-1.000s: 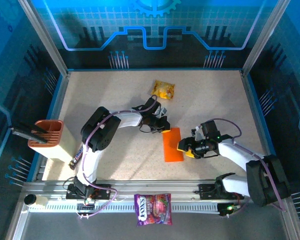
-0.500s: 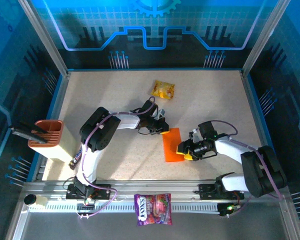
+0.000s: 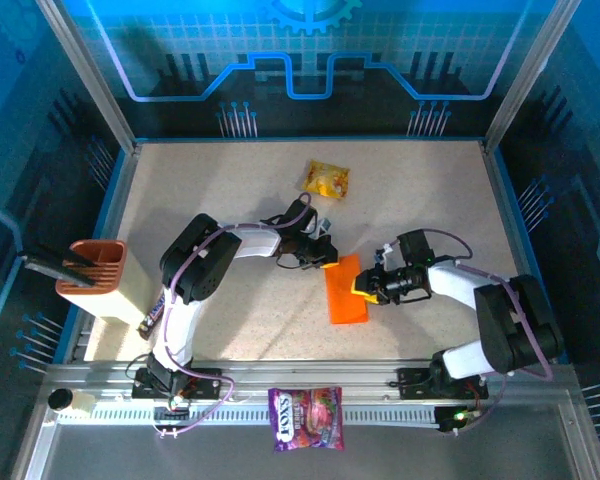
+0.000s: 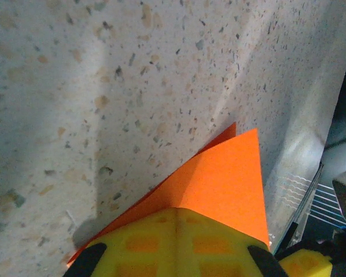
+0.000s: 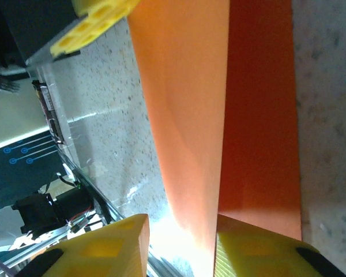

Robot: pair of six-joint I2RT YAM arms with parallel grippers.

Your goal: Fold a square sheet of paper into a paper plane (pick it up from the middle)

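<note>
Top view: purple bag [image 3: 307, 417], print too small to read. Folded square sheet of paper [image 3: 346, 295] lies mid-table [image 3: 180, 190], left fingers [image 3: 328, 263] at its far corner, right fingers [image 3: 363, 288] now closer in on its right edge. Left wrist: both fingers, closed together, cover the sheet's corner, and whether they grip cannot be told. Right wrist: fingers apart, straddling the raised fold.

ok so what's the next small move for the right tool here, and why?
Probably close the right tool on the orange paper. Its jaws stand open, and the paper's lighter upper layer appears to run between them. The left tool sits on the far corner, seemingly pinning it down.
</note>
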